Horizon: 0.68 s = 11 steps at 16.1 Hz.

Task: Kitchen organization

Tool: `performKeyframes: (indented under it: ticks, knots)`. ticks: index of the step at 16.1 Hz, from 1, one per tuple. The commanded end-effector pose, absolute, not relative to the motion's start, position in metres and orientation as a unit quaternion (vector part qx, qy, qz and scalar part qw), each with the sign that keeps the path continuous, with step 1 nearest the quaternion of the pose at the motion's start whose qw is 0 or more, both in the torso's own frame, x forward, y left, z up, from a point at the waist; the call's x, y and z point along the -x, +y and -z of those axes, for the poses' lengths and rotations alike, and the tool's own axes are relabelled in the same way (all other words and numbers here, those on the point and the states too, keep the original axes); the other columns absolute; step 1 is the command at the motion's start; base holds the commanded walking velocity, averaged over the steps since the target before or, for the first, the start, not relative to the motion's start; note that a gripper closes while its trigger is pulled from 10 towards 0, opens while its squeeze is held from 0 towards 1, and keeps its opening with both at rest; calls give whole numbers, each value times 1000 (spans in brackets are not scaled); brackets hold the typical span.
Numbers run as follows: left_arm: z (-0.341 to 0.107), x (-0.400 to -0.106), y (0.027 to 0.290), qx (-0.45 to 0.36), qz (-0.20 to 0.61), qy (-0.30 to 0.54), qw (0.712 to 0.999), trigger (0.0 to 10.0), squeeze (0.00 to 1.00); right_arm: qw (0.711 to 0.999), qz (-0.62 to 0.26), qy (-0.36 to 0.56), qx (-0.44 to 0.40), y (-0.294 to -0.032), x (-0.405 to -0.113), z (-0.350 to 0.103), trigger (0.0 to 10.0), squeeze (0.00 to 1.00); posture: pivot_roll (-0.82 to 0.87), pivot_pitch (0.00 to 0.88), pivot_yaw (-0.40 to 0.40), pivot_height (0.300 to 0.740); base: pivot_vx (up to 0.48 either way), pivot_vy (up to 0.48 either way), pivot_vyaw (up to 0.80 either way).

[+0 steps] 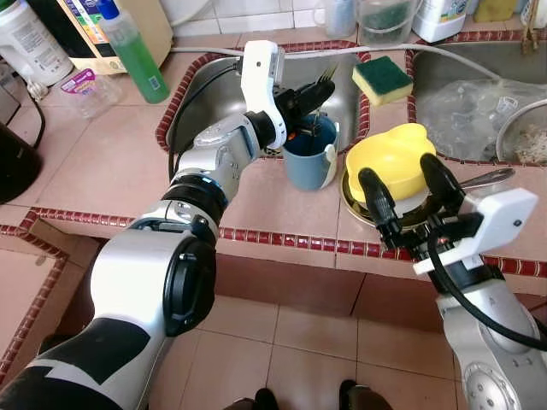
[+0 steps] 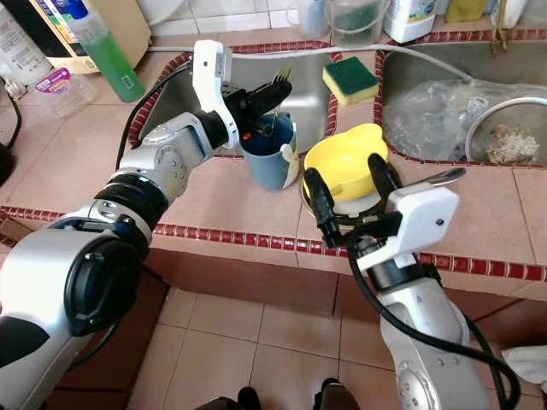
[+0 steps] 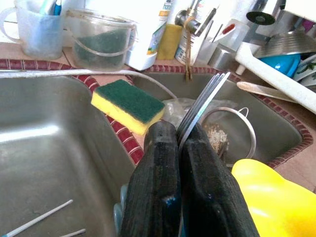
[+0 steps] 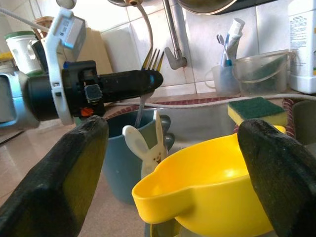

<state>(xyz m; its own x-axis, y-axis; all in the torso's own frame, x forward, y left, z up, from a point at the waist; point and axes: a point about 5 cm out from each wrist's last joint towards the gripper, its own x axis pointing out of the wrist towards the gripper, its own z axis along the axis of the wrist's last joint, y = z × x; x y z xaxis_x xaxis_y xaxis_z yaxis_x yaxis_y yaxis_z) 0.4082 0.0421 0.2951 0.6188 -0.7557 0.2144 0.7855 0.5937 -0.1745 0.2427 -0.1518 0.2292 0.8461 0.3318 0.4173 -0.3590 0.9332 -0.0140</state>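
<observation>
My left gripper [image 1: 309,96] is shut on a metal fork [image 1: 325,79], tines up, with the handle reaching down into a blue mug [image 1: 309,158] at the sink's front edge. The left wrist view shows the fork [image 3: 205,101] pinched between the black fingers [image 3: 158,163]. The mug [image 4: 121,163] has a white rabbit-shaped piece on its side. Just right of it, a yellow bowl [image 1: 391,158] rests on a pan [image 1: 352,203]. My right gripper [image 1: 400,172] is open, one finger on each side of the bowl [image 4: 207,182], apart from it.
A steel sink [image 1: 214,85] lies behind the mug, with a green-yellow sponge [image 1: 381,79] on the divider. The right basin holds a plastic bag and a strainer [image 1: 521,137]. The pan's metal handle sticks out to the right. A green bottle [image 1: 135,47] stands back left. Red trim [image 1: 282,239] marks the counter edge.
</observation>
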Motion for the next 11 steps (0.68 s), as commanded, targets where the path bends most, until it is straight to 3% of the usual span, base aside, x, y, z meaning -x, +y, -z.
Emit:
performKeyframes:
  ticks: [1, 11]
  knots:
    - [-304, -409, 49, 107, 435, -65, 892, 10000, 0, 956, -194, -216, -33, -149, -244, -230, 10000, 0, -246, 186, 162, 740, 0, 0, 0]
    - [-302, -406, 64, 73, 496, -34, 865, 10000, 0, 946, -216, -240, -28, -145, -265, -237, 10000, 0, -205, 123, 150, 740, 0, 0, 0]
